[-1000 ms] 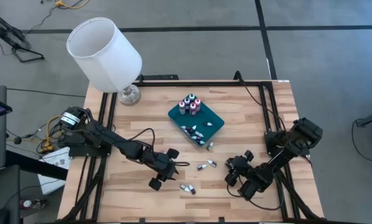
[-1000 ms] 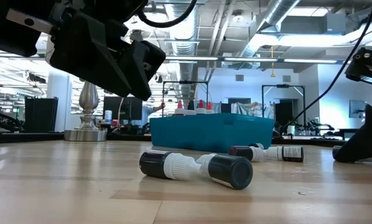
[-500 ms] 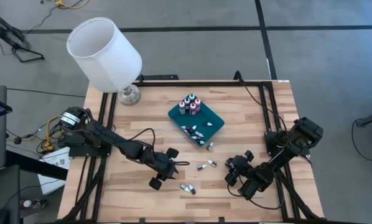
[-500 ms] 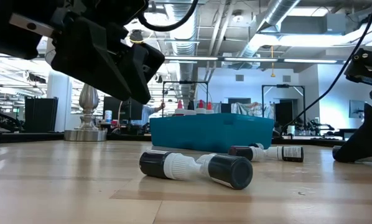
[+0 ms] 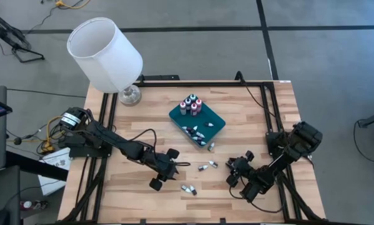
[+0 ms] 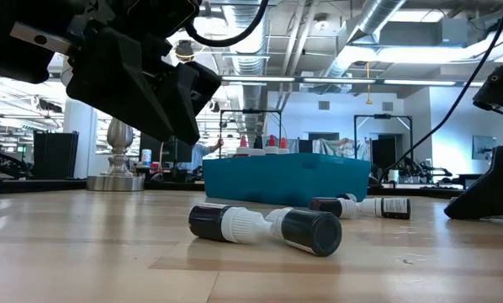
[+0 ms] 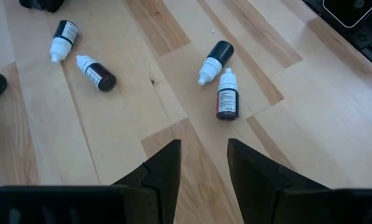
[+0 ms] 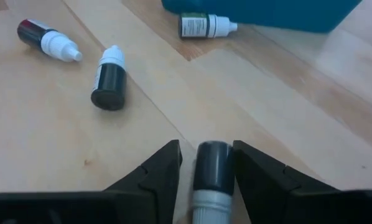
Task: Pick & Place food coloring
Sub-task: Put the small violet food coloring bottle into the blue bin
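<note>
Small dark food coloring bottles with white caps lie on the wooden table: a pair (image 5: 188,189) near the front edge, which the left wrist view shows as (image 7: 226,99), another pair (image 5: 208,165) mid-table, and one (image 5: 211,146) beside the teal tray (image 5: 215,127). More bottles stand (image 5: 190,105) and lie (image 5: 196,131) in the tray. My left gripper (image 7: 203,162) is open and hovers left of the front pair. My right gripper (image 8: 204,171) sits low at the table's right and is closing on one bottle. My right gripper is about to pinch a food coloring bottle by its dark body (image 8: 212,163) between the two fingers (image 8: 164,168). The bottle lies along the fingers, its dark base pointing out past them and its white cap (image 8: 204,208) back toward the wrist. Whether it is lifted clear I cannot tell.
A white-shaded lamp (image 5: 106,53) stands on its metal base (image 5: 129,95) at the far left corner. Black frame rails (image 5: 187,81) run along the table's far and side edges. Cables trail from the left arm (image 5: 143,134).
My left gripper has sunk a little toward the table. My right arm has shifted slightly at the table's right. The bottles on the table have not moved.
</note>
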{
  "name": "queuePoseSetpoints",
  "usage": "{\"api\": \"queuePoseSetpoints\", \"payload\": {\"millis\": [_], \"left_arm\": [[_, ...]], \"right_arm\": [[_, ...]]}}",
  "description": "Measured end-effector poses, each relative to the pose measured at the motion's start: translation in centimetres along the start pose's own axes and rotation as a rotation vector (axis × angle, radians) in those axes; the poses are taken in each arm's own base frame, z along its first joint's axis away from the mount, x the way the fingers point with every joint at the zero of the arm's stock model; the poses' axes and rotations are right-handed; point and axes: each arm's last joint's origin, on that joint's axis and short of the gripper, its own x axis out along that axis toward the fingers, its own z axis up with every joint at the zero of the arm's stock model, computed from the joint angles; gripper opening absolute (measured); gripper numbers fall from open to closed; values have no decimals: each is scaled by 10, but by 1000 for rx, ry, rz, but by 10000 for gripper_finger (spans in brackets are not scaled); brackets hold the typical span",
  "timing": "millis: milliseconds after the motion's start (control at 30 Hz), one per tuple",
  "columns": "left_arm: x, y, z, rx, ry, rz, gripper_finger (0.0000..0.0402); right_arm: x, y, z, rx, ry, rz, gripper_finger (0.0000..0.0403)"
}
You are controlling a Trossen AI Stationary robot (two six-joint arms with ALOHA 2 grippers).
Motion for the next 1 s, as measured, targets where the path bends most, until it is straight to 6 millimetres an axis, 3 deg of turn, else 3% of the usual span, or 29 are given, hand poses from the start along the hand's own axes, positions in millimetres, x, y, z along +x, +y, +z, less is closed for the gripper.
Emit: {"api": "queuePoseSetpoints", "payload": {"millis": [300, 733, 1000], "left_arm": [[0, 0, -1, 0, 7, -1, 126], [0, 0, -1, -1, 8, -2, 126], [0, 0, -1, 0, 8, -1, 126]], "right_arm": [[1, 0, -2, -8, -14, -5, 137], [1, 2, -2, -31, -16, 7, 84], [1, 2, -2, -34, -16, 6, 82]]}}
